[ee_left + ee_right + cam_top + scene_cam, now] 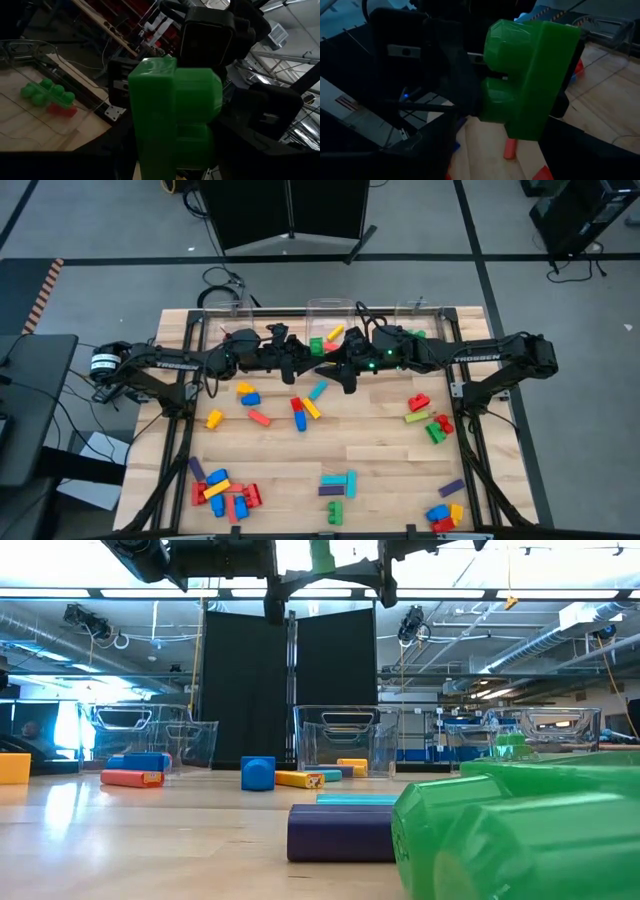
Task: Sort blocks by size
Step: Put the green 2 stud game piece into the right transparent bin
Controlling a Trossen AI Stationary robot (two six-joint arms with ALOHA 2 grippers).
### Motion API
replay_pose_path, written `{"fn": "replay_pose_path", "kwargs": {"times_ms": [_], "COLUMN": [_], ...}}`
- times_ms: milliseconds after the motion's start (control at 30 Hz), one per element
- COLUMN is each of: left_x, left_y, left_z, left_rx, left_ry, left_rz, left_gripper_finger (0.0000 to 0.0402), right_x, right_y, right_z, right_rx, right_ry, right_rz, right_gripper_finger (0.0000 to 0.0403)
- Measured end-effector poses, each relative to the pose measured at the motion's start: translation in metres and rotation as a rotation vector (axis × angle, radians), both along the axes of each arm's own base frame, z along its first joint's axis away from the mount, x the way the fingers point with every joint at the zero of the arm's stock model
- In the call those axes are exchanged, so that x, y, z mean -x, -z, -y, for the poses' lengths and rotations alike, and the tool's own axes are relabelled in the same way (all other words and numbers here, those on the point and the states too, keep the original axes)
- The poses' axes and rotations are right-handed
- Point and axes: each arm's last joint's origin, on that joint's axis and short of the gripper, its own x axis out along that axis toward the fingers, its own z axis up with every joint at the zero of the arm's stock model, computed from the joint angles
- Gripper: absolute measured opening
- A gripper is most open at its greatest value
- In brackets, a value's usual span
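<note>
My left hand [296, 356] is closed across the chunky green block [170, 110] and holds it in the air. My right hand [338, 358] meets the block from the other side; whether it grips too, I cannot tell. If one lets go while the other's hold is unsure, the block likely drops among the loose blocks [300, 412] on the desk [380, 440] below. Beyond my hands, a careless release could clip the rim of the clear middle bin [335, 308].
</note>
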Motion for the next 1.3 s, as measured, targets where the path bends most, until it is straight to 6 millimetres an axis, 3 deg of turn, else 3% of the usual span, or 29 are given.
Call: {"fn": "replay_pose_path", "kwargs": {"times_ms": [633,900,1100,1300], "left_x": [0.000,0.000,0.000,0.000], "left_y": [0.000,0.000,0.000,0.000], "left_z": [0.000,0.000,0.000,0.000], "left_rx": [0.002,0.005,0.025,0.024], "left_ry": [0.010,0.010,0.012,0.012], "left_rz": [0.003,0.003,0.004,0.005], "left_gripper_finger": [0.0231,0.0261,0.0273,0.0254], "right_x": [0.000,0.000,0.001,0.003], "right_y": [0.001,0.001,0.005,0.011], "right_z": [0.000,0.000,0.000,0.000], "right_rx": [0.000,0.000,-0.003,-0.004], "right_ry": [0.004,0.003,0.007,0.005], "right_rz": [-0.006,-0.014,-0.057,-0.115], "right_gripper_finger": [0.0270,0.0257,0.0203,0.0111]}}
